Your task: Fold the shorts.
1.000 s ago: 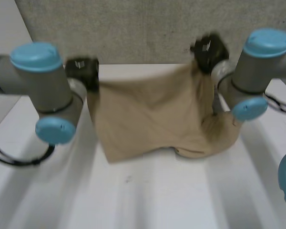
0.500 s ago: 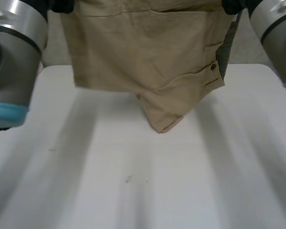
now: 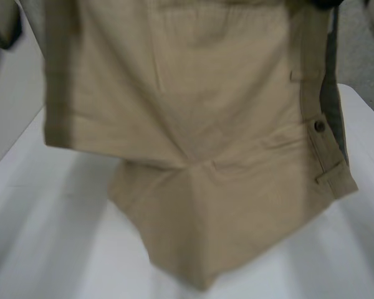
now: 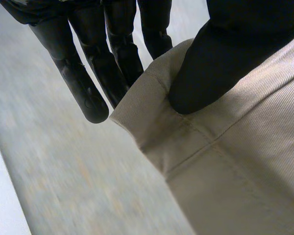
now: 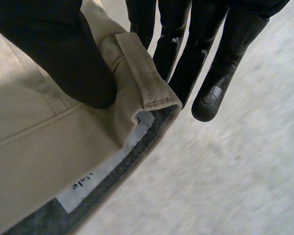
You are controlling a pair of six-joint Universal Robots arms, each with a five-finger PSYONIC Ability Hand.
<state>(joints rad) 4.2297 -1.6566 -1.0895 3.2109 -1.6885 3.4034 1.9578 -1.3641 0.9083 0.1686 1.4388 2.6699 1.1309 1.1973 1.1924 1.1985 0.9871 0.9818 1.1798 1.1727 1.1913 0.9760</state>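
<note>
- The tan shorts (image 3: 193, 124) hang in the air above the white table (image 3: 31, 249), close to the head camera and spread wide between the two hands.
- The left hand (image 4: 225, 54) pinches a stitched corner at one upper end of the shorts. Its thumb presses on the near face of the cloth and its straight fingers stand behind the cloth.
- The right hand (image 5: 54, 44) pinches the other upper corner in the same way. Its thumb is on the folded waistband (image 5: 142, 78) and its fingers are behind it.
- Just beside the right thumb, the waistband is turned over and shows a grey lining (image 5: 152, 132) with a white label (image 5: 103, 171).
- In the head view the waistband runs down the shorts' right edge, and a dark button (image 3: 320, 126) sits on it.
- One leg sags below the rest to a blunt tip low over the table. Whether the tip touches the table cannot be told.
</note>
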